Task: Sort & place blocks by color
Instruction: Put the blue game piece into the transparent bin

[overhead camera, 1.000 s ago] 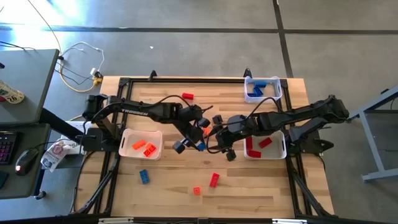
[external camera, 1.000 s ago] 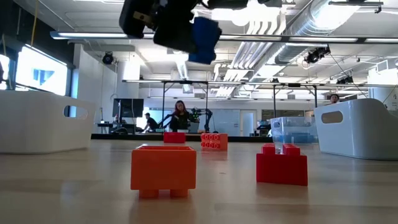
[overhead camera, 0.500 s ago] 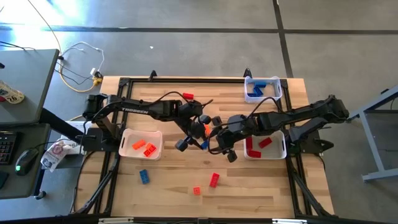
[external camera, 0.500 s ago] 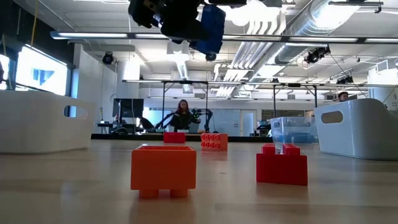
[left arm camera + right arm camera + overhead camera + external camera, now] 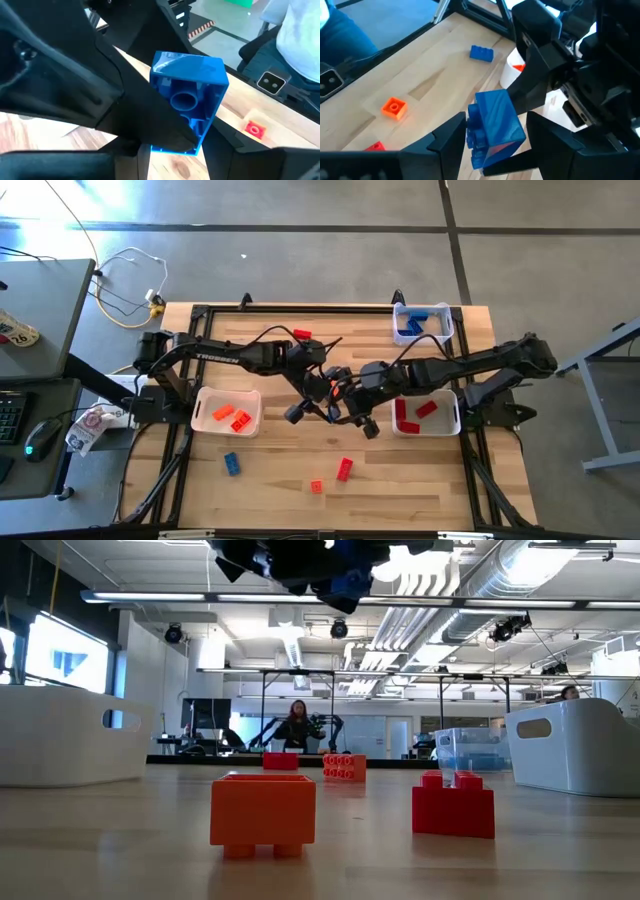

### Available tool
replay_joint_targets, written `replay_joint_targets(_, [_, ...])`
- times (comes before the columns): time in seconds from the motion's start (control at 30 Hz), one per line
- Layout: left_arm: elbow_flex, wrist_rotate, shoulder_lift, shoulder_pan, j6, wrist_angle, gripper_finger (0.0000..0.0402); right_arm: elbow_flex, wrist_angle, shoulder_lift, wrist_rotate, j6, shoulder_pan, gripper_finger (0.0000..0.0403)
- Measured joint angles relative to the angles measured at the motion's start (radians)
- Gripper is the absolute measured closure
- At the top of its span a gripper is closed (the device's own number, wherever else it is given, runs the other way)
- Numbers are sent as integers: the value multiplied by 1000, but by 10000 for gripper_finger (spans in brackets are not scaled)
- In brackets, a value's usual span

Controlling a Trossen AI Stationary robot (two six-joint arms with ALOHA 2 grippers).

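Note:
A blue block (image 5: 328, 413) hangs above the middle of the table, with my left gripper (image 5: 318, 402) shut on it. My right gripper (image 5: 497, 120) comes in from the table's right. It is open, with one finger on either side of the same block (image 5: 497, 122). Loose on the wood lie a red block (image 5: 302, 335), a blue block (image 5: 231, 464), another red block (image 5: 345, 469) and an orange block (image 5: 316, 486). In the low view the held block (image 5: 350, 580) shows high up, above the orange block (image 5: 263, 812) and a red block (image 5: 453, 805). My left gripper pinches the blue block between its two fingers at the end nearest its wrist (image 5: 172, 145), coming from the table's left and slanting down. The block is lifted clear and tilted, its hollow underside (image 5: 182, 102) turned toward the left wrist. My right gripper's fingers (image 5: 452, 132) flank the block's studded side; I cannot tell whether they touch it.
A white tray (image 5: 205, 395) holding orange blocks stands at the left. Another white tray (image 5: 452, 420) with red blocks stands at the right, and a clear tray (image 5: 445, 330) with blue blocks at the far right corner. Open wood lies along the near edge.
My left gripper has turned its wrist and tipped upward, still shut on the blue block. The block has turned about with it and risen slightly. My right gripper has swung a little toward the table's left, closer around the block.

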Motion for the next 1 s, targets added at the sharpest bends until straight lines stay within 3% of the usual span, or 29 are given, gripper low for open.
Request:
replay_joint_targets(0.17, [-1, -1, 2, 2, -3, 10, 289, 1, 3, 6, 3, 15, -1, 222])
replay_joint_targets(0.4, [-3, 10, 2, 2, 6, 10, 285, 1, -8, 6, -23, 10, 0, 325])
replay_joint_targets(0.7, [-3, -16, 2, 2, 46, 10, 265, 1, -22, 7, -6, -12, 0, 329])
replay_joint_targets(1.0, [-2, -205, 2, 0, 76, -20, 259, 0, -81, 9, 84, 26, -3, 329])
